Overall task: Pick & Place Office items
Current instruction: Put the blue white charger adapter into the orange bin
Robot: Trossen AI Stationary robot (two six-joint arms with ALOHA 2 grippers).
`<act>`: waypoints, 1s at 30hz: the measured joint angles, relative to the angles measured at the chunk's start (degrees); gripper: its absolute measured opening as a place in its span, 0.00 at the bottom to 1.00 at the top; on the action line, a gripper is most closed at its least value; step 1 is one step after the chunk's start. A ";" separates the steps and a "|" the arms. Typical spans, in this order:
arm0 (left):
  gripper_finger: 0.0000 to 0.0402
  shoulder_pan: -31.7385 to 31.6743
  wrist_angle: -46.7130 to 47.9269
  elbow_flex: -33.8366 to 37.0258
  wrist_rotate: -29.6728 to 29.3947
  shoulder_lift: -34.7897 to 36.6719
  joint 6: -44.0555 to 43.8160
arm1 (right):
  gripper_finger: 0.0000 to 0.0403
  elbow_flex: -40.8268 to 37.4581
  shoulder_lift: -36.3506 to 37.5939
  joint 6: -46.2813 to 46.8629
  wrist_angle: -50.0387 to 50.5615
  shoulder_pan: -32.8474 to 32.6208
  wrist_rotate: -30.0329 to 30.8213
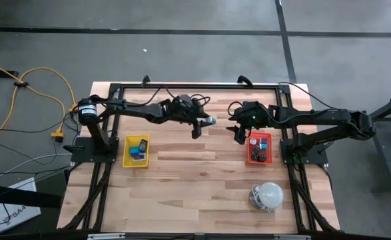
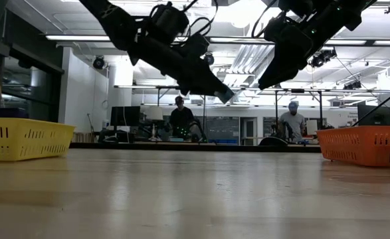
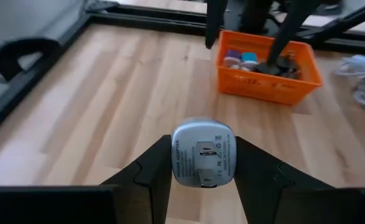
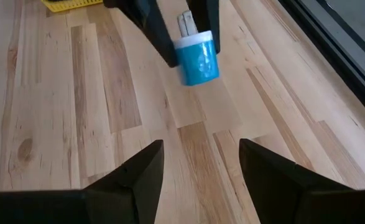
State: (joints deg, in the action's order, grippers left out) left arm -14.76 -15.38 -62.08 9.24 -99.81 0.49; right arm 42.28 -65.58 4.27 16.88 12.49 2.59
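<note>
My left gripper (image 1: 204, 124) hangs above the middle of the table, shut on a small charger plug (image 3: 203, 153) with a white-silver pronged face and a blue body (image 4: 198, 59). My right gripper (image 4: 201, 165) stands open and empty above the table, just left of the orange tray (image 1: 260, 148). That tray holds several small office items (image 3: 249, 60). The yellow tray (image 1: 136, 151) at the left holds a few more, blue and dark. In the low view both grippers, left (image 2: 222, 94) and right (image 2: 269, 78), are well above the table top. My left gripper pinches the plug between its two fingers, which lie on its two opposite rounded sides (image 3: 176, 163). The fingers (image 3: 154, 171) slant down toward the table's right side. The plug is lifted clear of the table, its pronged face toward the wrist and its blue end pointing away.
A white dome with a coiled cable (image 1: 268, 195) sits near the front right. Black frame rails (image 1: 182, 87) run round the table's edges. Bare wood (image 1: 195, 180) lies between the two trays. People sit in the room beyond the table (image 2: 181, 119).
</note>
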 joint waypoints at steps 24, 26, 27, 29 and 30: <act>0.34 8.65 -9.12 0.02 -2.98 0.00 4.22 | 0.49 0.00 0.00 -1.08 -0.02 0.00 0.24; 0.34 8.65 -9.13 0.02 -2.96 0.00 4.19 | 0.49 0.00 0.00 -1.07 -0.02 0.00 0.24; 0.34 8.65 -9.13 0.02 -2.96 -0.02 4.20 | 0.49 0.00 -0.02 -1.07 -0.02 0.00 0.24; 0.34 8.65 -9.13 0.02 -2.96 -0.02 4.22 | 0.49 0.00 0.00 -1.07 -0.13 0.00 0.24; 0.34 8.65 -9.13 0.02 -2.96 -0.02 4.22 | 0.49 0.00 -0.01 -1.07 -0.40 0.00 0.24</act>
State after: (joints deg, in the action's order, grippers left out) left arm -6.11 -24.51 -62.06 6.28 -99.83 4.71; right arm 42.28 -65.59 3.20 16.48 12.49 2.83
